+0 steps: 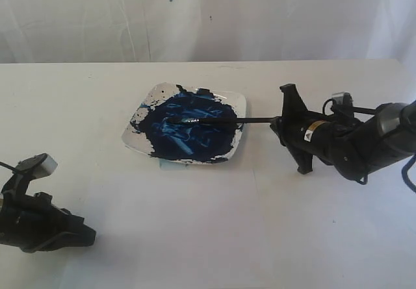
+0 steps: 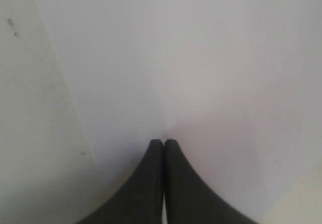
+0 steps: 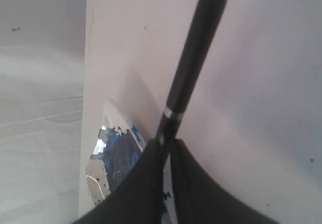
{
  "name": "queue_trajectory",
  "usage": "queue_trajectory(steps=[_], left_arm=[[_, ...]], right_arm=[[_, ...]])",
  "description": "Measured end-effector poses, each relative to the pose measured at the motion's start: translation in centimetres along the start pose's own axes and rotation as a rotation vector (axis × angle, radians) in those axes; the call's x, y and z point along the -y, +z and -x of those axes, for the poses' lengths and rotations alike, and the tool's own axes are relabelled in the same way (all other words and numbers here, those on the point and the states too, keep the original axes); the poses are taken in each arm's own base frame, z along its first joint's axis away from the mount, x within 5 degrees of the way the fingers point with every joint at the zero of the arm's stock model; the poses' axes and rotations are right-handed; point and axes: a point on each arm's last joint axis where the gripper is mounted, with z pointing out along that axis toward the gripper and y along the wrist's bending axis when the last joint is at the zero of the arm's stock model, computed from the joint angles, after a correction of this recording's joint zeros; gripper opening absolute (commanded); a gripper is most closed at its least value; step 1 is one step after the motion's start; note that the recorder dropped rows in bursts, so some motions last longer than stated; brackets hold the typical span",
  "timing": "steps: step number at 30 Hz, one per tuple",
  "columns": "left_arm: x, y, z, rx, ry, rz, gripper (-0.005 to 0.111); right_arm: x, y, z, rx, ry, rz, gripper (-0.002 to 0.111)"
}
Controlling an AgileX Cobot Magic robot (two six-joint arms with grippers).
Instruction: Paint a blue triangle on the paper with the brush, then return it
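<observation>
Over the white table [image 1: 65, 87], the right gripper [image 3: 167, 146] is pinching the brush [image 1: 257, 119] by its handle, bristles lying beyond its jaws in the blue paint of the plate [image 1: 235, 98], so an overloaded tip could be dripping onto the paper [image 2: 201, 58] during lifting, while the left gripper [image 2: 163, 143] is resting with jaws pressed together, empty.

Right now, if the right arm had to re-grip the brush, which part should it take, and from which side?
Take the brush by its bare black handle beyond the right rim of the plate, where the right gripper pinches it, coming from the right of the exterior view. It lies nearly level with its tip in the blue paint, so only the handle end is clean and clear.
</observation>
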Motion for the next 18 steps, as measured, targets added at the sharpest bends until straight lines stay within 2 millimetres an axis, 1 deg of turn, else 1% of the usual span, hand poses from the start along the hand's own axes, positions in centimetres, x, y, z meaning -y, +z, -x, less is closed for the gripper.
queue_trajectory(steps=[3, 8, 10, 11, 12, 18], left_arm=[[0.0, 0.0, 0.0, 0.0, 0.0, 0.0, 0.0], [0.0, 0.0, 0.0, 0.0, 0.0, 0.0, 0.0], [0.0, 0.0, 0.0, 0.0, 0.0, 0.0, 0.0], [0.0, 0.0, 0.0, 0.0, 0.0, 0.0, 0.0], [0.0, 0.0, 0.0, 0.0, 0.0, 0.0, 0.0], [0.0, 0.0, 0.0, 0.0, 0.0, 0.0, 0.0]], right_arm=[[-0.3, -0.1, -0.2, -0.025, -0.023, 0.008, 0.031], [-1.7, -0.8, -0.2, -0.028, -0.041, 0.05, 0.072], [-2.2, -1.1, -0.1, -0.026, -0.044, 0.062, 0.083], [-2.4, -1.2, -0.1, -0.026, -0.049, 0.063, 0.086], [-2.5, -1.3, -0.1, -0.025, -0.05, 0.061, 0.087], [-2.6, -1.6, 0.0, -0.019, -0.038, 0.014, 0.086]])
